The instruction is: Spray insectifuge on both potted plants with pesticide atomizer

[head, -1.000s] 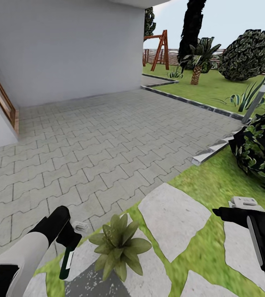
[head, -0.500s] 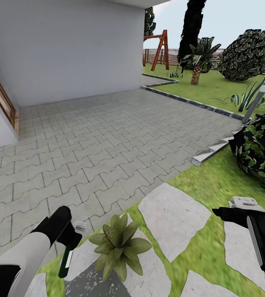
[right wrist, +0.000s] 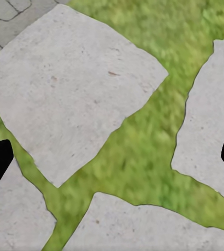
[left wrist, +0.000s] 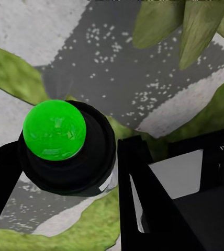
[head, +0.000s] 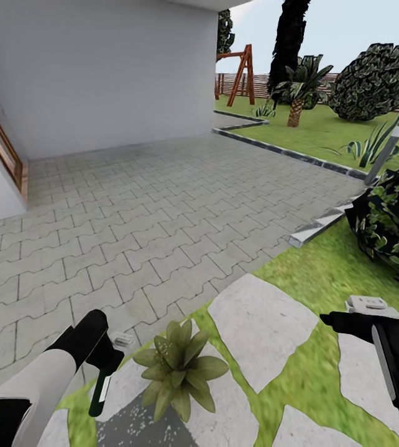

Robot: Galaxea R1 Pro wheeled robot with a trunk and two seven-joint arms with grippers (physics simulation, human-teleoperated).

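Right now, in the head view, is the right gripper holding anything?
No. The right gripper hangs empty over the lawn, while the pesticide atomizer sits in the left gripper.

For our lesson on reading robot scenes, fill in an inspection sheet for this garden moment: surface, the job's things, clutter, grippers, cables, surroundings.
Surface: stepping stones in lawn, beside grey paving.
Job's things: pesticide atomizer held upright beside one potted plant; button top shows green in the left wrist view.
Clutter: none seen.
Grippers: left gripper shut on the atomizer; right gripper open over the stones.
Cables: nothing seen.
Surroundings: house wall, swing frame, palm, bushes, fence.
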